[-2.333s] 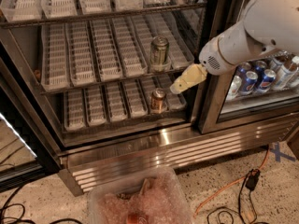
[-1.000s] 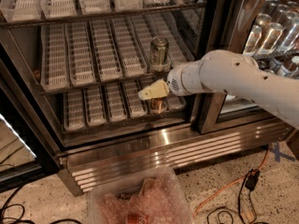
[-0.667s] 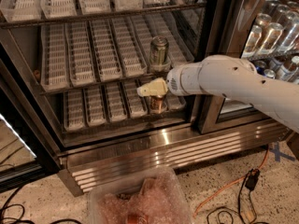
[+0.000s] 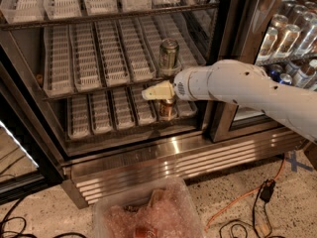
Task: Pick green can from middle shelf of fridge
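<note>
The green can [image 4: 169,57] stands upright at the front of a right-hand lane on the middle shelf [image 4: 94,58] of the fridge [image 4: 163,160], whose door is open. My gripper [image 4: 152,92] reaches in from the right on a white arm. It sits in front of the middle shelf's front edge, just below and slightly left of the green can, apart from it. A shorter copper-orange can [image 4: 167,110] stands on the lower rack, partly hidden behind the gripper.
The fridge's dark door post [image 4: 225,83] stands behind the arm. A second cooler with silver and blue cans [image 4: 287,38] is at the right. A clear plastic bin [image 4: 148,214] and cables [image 4: 257,202] lie on the floor in front.
The arm has swung from the right side into the fridge opening. The gripper has moved left and down to the middle shelf's front edge below the green can. The cans have not moved.
</note>
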Action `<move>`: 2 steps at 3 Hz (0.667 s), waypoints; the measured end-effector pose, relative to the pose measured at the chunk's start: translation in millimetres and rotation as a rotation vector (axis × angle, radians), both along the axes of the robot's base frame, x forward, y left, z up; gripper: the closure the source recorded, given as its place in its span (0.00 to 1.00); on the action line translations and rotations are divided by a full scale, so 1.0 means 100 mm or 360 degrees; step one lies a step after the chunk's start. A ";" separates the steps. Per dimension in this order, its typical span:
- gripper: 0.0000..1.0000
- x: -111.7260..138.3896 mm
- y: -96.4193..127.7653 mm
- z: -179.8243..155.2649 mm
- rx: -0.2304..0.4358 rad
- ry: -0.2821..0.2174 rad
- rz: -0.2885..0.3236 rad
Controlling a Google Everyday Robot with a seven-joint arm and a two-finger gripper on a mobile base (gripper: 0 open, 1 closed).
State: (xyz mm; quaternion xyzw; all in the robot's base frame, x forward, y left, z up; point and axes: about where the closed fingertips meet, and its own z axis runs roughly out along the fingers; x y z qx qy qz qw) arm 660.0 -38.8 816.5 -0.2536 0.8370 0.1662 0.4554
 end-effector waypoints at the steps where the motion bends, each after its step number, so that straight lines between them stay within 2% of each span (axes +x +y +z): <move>1: 0.00 0.14 0.04 0.06 0.0166 -0.0100 -0.0064; 2: 0.00 0.25 0.10 0.11 0.0278 -0.0239 -0.0150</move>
